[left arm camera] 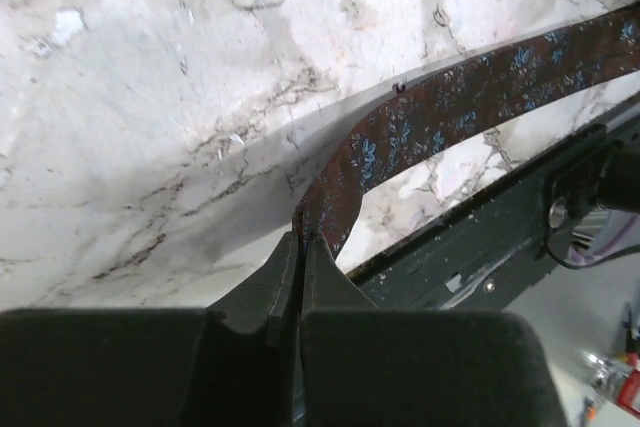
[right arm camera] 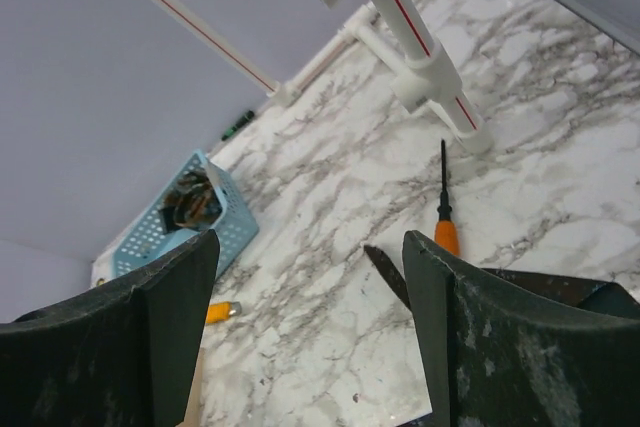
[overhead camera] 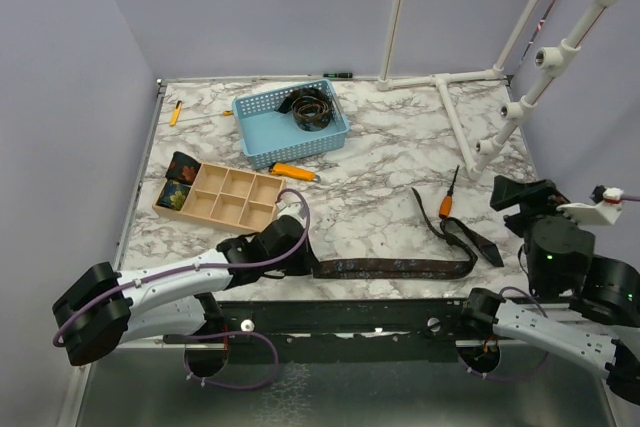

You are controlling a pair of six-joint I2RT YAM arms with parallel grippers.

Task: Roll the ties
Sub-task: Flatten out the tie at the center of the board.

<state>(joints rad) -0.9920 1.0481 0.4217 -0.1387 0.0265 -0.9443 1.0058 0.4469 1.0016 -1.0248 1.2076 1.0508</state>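
Observation:
A dark tie [overhead camera: 400,268] with a small blue pattern lies stretched along the table's front edge, its far part bending up at the right. My left gripper [overhead camera: 305,265] is shut on its left end; in the left wrist view the jaws [left arm camera: 300,242] pinch the tie [left arm camera: 480,92] just above the marble. A rolled tie [overhead camera: 312,108] sits in the blue basket [overhead camera: 262,131]. Two more coils [overhead camera: 176,179] sit in the wooden tray [overhead camera: 225,197]. My right gripper [overhead camera: 520,193] is open and empty, raised at the right; its view shows the tie's end [right arm camera: 385,272] below.
An orange-handled screwdriver [overhead camera: 447,201] lies beside the tie's bend and shows in the right wrist view [right arm camera: 445,212]. An orange box cutter [overhead camera: 293,171] lies near the tray. A white pipe rack [overhead camera: 520,97] stands at the back right. The table's front edge [left arm camera: 470,217] is right beside my left gripper.

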